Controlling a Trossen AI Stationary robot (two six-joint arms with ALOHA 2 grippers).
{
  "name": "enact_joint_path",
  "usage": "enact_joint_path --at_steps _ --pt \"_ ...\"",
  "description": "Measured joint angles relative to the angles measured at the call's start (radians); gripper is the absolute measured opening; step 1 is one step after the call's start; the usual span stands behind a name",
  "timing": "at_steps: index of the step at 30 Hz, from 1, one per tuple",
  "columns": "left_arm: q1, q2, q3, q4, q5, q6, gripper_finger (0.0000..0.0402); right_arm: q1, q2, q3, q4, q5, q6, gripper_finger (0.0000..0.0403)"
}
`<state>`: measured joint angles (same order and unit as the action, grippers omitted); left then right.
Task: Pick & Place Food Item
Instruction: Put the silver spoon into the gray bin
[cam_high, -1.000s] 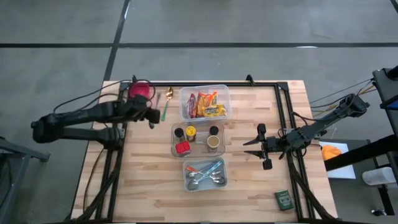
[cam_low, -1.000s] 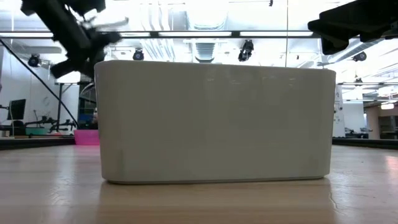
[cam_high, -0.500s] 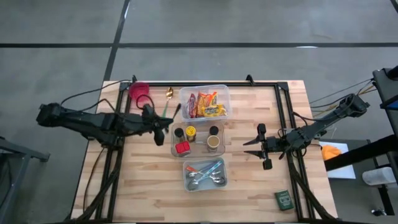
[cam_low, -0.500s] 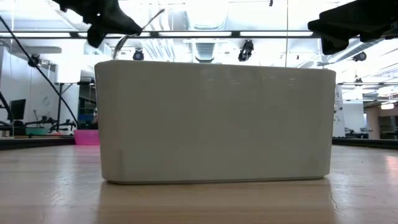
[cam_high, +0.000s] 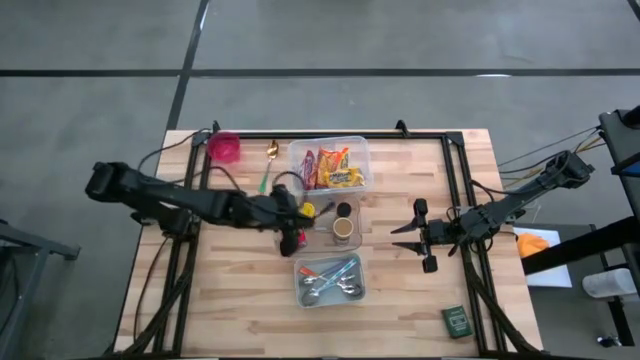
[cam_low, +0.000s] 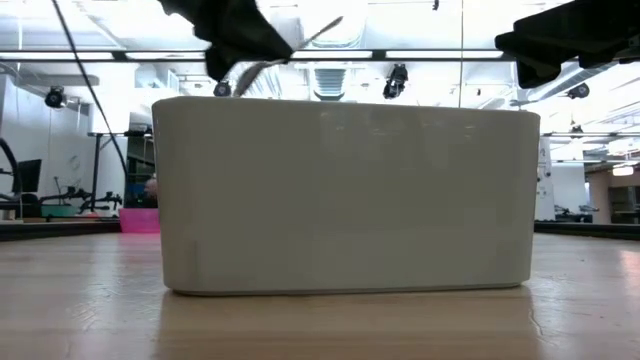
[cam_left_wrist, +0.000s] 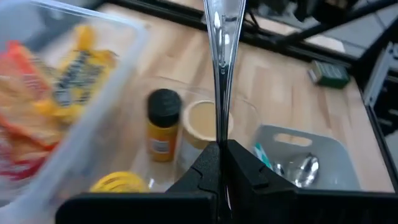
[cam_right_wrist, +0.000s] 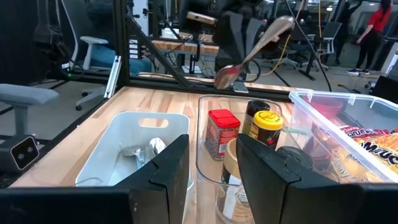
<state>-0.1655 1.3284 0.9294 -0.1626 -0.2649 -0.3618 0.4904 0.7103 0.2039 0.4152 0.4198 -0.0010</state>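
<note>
My left gripper (cam_left_wrist: 221, 163) is keeping its fingers pressed together on the handle of a metal spoon (cam_left_wrist: 222, 68), the thin shaft pinched flat between the two dark pads and running forward from them. In the high view the left gripper (cam_high: 290, 208) is now hanging over the clear middle bin (cam_high: 318, 222) that holds the jars; half a second ago it was just beside that bin's left edge, and a second ago it was far back near the pink cup (cam_high: 224, 148) at the table's rear left corner. The right wrist view is showing the spoon (cam_right_wrist: 249, 55) carried bowl-down above the red tin (cam_right_wrist: 222, 141) and the yellow-capped jar (cam_right_wrist: 269, 127). I am reading this as the carrying step: the spoon has been lifted and is travelling, probably towards the grey cutlery tray (cam_high: 329, 280) nearer the front edge, where other spoons lie, so the release is not yet due. The snack packets (cam_high: 331, 168) are sitting untouched in the rear bin. My right gripper (cam_high: 424, 240) is waiting above the table's right side, its fingers standing partly apart and holding nothing.
</note>
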Motion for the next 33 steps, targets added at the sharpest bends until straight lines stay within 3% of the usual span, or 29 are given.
enact_joint_path --at_steps 7,15,33 --pt "-0.077 0.181 0.115 0.0 0.03 0.0 0.0009 0.0 0.0 0.0 0.0 0.0 0.0 0.013" --pt "-0.178 0.295 0.161 0.005 -0.008 -0.062 0.0009 0.0 0.0 0.0 0.001 0.0 0.0 0.013" --pt "-0.193 0.363 0.16 0.005 -0.022 -0.195 0.0009 0.0 0.0 0.0 0.0 0.0 0.0 0.013"
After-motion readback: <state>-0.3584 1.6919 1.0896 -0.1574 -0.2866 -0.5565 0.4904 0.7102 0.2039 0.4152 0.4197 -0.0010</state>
